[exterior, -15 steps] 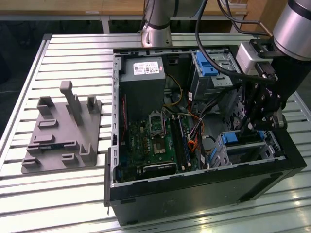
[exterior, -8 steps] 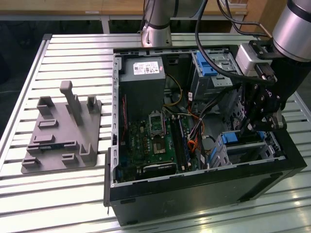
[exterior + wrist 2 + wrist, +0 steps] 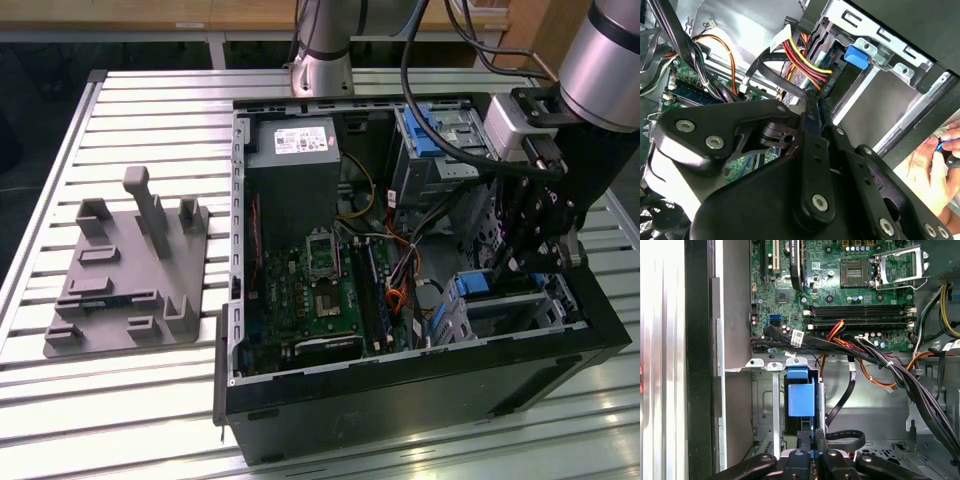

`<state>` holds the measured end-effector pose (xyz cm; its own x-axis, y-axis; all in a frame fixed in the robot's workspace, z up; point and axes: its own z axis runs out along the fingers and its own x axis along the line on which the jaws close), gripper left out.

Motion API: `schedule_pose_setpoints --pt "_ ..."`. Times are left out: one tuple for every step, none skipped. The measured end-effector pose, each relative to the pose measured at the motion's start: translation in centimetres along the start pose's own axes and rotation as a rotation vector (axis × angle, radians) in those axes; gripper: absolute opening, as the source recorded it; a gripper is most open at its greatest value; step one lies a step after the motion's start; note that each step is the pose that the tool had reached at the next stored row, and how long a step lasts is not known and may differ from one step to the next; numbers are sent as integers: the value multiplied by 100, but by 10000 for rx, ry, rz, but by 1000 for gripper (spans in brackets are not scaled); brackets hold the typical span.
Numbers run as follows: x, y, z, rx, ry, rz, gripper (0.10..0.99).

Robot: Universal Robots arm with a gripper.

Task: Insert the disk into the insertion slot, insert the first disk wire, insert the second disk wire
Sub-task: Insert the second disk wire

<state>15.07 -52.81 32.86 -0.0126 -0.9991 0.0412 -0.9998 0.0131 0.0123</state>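
Observation:
The disk stands inside the insertion slot [image 3: 525, 312], the grey metal cage at the case's front corner on the exterior view's right. Its blue frame [image 3: 474, 285] [image 3: 801, 396] [image 3: 856, 55] shows at the cage mouth. A connector with red, yellow and black wires [image 3: 812, 70] sits against the disk's end. My gripper [image 3: 500, 272] [image 3: 815, 102] [image 3: 810, 437] hangs just in front of that end. Its fingers are shut on the end of a flat black wire [image 3: 775, 77] [image 3: 842, 440], which loops back toward the motherboard.
The open black computer case [image 3: 400, 390] lies on a slatted metal table. Bundled cables [image 3: 920, 390] cross beside the cage. A taller cage with a blue latch [image 3: 425, 130] stands behind. A grey fixture [image 3: 130, 270] rests at the exterior view's left. A person's hand [image 3: 932, 167] is outside the case.

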Motion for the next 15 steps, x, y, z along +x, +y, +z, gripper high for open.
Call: schedule_pose_setpoints --pt "1 0 -22 0 0 1 220" --pt "3 1 -56 0 2 1 278" --pt "4 1 -102 0 2 1 278" --pt "6 2 -147 0 2 1 278" --pt "8 3 -193 0 4 1 345" --pt "10 3 -238 0 3 2 345" --pt "12 4 -282 0 3 3 345" --pt "14 4 -327 0 3 5 345" --pt "15 5 -377 0 4 6 345" --pt "17 5 -417 0 4 7 345" --pt "18 5 -439 -1 5 7 345" --pt "19 5 -443 -1 3 7 345" --pt "18 6 -442 -1 1 7 345" --pt "18 5 -442 -1 1 7 345" --pt "18 5 -442 0 2 7 345"
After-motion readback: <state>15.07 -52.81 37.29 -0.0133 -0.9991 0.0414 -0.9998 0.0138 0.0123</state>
